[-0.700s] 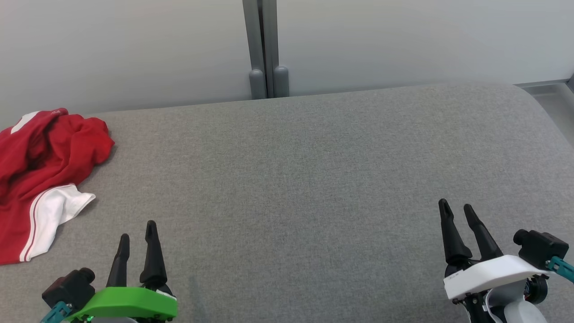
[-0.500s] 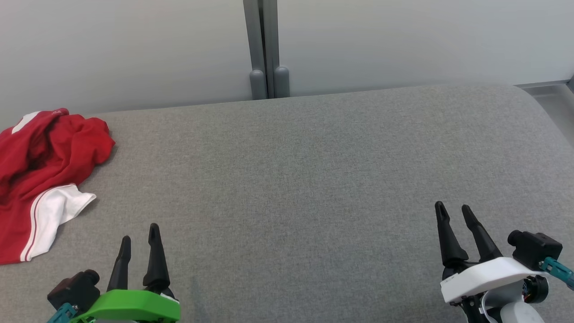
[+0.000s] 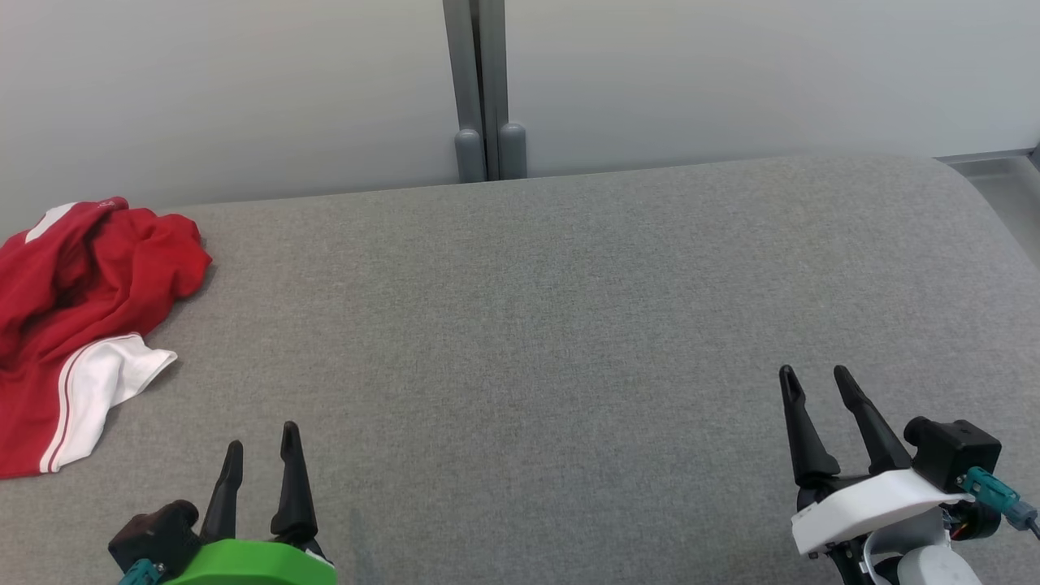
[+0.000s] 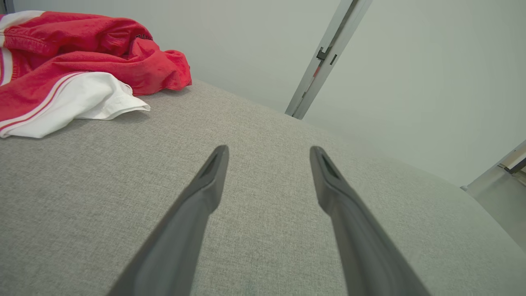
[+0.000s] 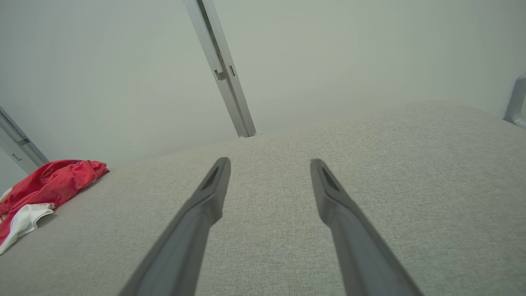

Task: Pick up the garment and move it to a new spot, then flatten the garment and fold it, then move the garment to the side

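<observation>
A crumpled red garment (image 3: 77,301) with white panels lies at the far left of the grey padded surface (image 3: 528,325). It also appears in the left wrist view as the garment (image 4: 74,61), upper left, and in the right wrist view as the garment (image 5: 45,189), far left. My left gripper (image 3: 262,435) stands open at the lower left, below and right of the garment, with nothing between its fingers. My right gripper (image 3: 812,378) stands open and empty at the lower right. Both hover over bare fabric, as the left gripper (image 4: 267,150) and right gripper (image 5: 269,162) show.
A pale wall runs behind the surface, with a grey vertical post (image 3: 485,89) at its middle. The surface curves down at the far right corner (image 3: 967,195), beside a grey ledge (image 3: 995,162).
The left gripper has drawn back toward the bottom edge. The right gripper has drifted slightly left. The garment has not moved on the surface.
</observation>
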Robot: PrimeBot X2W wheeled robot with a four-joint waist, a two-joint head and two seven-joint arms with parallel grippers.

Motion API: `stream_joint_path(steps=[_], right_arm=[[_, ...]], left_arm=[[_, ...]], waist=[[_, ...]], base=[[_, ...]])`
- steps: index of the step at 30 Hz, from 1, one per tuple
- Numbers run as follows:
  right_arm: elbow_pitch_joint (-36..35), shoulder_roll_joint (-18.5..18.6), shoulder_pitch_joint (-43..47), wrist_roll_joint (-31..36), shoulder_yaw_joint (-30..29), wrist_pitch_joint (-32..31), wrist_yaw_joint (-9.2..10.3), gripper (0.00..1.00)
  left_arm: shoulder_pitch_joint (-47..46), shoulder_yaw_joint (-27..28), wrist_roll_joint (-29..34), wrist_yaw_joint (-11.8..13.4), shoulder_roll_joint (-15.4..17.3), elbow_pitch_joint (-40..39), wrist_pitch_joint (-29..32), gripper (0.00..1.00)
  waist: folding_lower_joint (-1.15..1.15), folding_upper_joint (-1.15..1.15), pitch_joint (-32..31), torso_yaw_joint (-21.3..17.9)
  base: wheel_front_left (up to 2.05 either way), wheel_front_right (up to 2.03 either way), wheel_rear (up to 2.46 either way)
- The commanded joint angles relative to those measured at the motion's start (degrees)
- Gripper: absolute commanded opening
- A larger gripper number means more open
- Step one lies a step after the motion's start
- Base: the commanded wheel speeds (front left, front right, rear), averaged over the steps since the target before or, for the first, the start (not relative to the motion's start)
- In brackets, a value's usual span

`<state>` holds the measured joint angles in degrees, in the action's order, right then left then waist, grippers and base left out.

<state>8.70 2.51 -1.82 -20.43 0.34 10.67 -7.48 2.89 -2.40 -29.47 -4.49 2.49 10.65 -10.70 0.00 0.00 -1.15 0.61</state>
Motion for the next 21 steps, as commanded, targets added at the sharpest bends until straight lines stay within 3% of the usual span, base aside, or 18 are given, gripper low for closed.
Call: stream_joint_path(steps=[1, 21], right_arm=[[-0.6, 0.3, 0.2, 1.7, 0.0, 0.6, -0.01, 1.0], [-1.0, 0.4, 0.7, 11.3, 0.9, 2.9, -0.02, 1.0]], left_arm=[[0.3, -0.2, 1.4, -0.2, 0.4, -0.2, -0.6, 1.0], [1.1, -1.1, 8.9, -0.5, 0.5, 1.2, -2.9, 1.0]], waist=[[0.0, 0.0, 0.0, 0.0], [0.0, 0.0, -0.2, 0.2]], base=[[0.0, 0.0, 0.0], [0.0, 0.0, 0.0]])
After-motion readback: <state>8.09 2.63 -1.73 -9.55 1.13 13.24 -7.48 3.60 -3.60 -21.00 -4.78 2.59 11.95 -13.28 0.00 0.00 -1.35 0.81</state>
